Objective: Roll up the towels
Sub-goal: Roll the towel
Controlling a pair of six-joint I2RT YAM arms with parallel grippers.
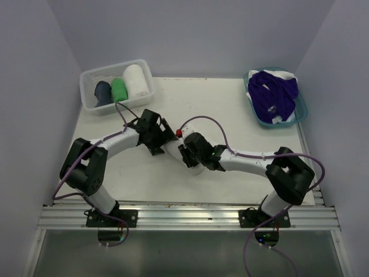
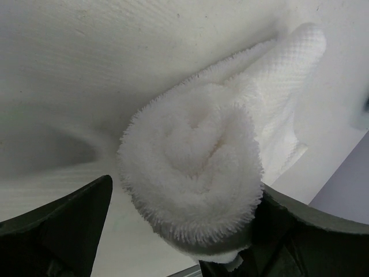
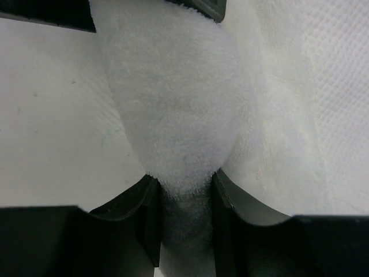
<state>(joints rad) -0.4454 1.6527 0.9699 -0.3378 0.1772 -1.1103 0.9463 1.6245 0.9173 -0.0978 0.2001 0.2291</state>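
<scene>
A white towel (image 1: 173,151) lies rolled up at the table's middle, between my two grippers. In the left wrist view the roll (image 2: 196,167) shows end-on with its spiral. My left gripper (image 2: 184,193) is open around that end: the right finger (image 2: 300,231) touches the roll, the left finger (image 2: 63,222) stands a little off it. My right gripper (image 3: 184,193) is shut on the roll's other end (image 3: 173,98), pinching the terry cloth between both fingers. In the top view the left gripper (image 1: 163,144) and the right gripper (image 1: 185,154) nearly meet.
A white basket (image 1: 147,72) at the back left holds rolled navy (image 1: 102,92), green (image 1: 119,89) and white (image 1: 136,81) towels. A blue tray (image 1: 302,109) at the back right holds loose purple and white towels (image 1: 271,95). Cables loop over both arms.
</scene>
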